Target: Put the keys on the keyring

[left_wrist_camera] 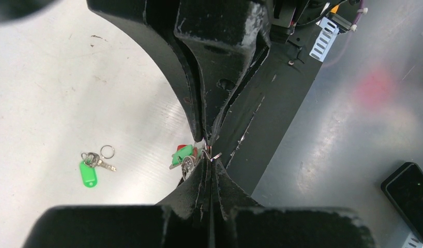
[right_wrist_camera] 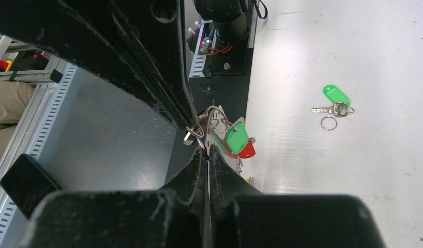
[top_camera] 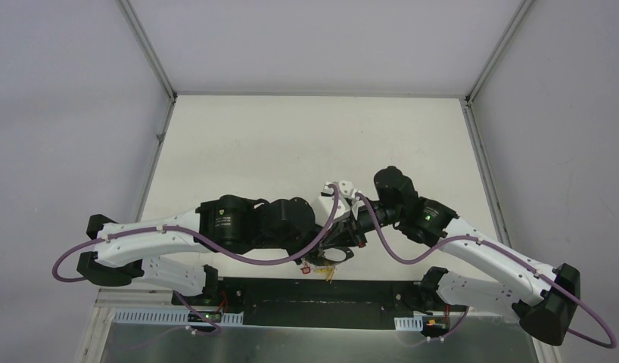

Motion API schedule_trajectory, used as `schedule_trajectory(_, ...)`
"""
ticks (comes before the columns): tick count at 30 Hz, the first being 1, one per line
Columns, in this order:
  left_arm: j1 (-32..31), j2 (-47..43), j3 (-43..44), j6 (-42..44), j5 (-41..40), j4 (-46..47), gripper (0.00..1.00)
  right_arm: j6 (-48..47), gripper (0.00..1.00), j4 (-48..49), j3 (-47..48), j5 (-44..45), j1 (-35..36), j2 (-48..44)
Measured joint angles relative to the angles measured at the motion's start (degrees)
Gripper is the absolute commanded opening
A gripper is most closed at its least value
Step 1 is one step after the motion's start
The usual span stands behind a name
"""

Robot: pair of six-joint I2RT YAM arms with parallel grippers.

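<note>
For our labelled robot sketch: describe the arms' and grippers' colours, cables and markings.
The left arm and right arm have white link shells, black joint housings and a purple cable each. The right arm shows a green light. The left gripper and right gripper are black and scuffed.

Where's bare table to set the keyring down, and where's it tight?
Free: far half of the table, beyond both arms to the back wall. Tight: near edge, where left gripper and right gripper pinch the keyring, green-tagged key lying nearby.
</note>
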Motion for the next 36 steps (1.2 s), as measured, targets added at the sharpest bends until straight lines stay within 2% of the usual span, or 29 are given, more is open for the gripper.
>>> schedule_trajectory(18,0.0,-1.86,-2.89,-0.94,-0.2,1.01,0.0,0.07,0.0,-0.57,0.0,-0.63,-0.02,-0.02)
schedule_trajectory(25,-0.76,-4.7,-5.53,-3.5,0.7,-9.6,0.0,0.48,0.0,6.54,0.04,-0.81,-1.97,-4.33)
schedule_trajectory(36,-0.76,-6.47,-5.57,-5.22,0.46,-11.87,0.0,0.57,0.0,8.44,0.04,-0.83,-2.01,-4.81)
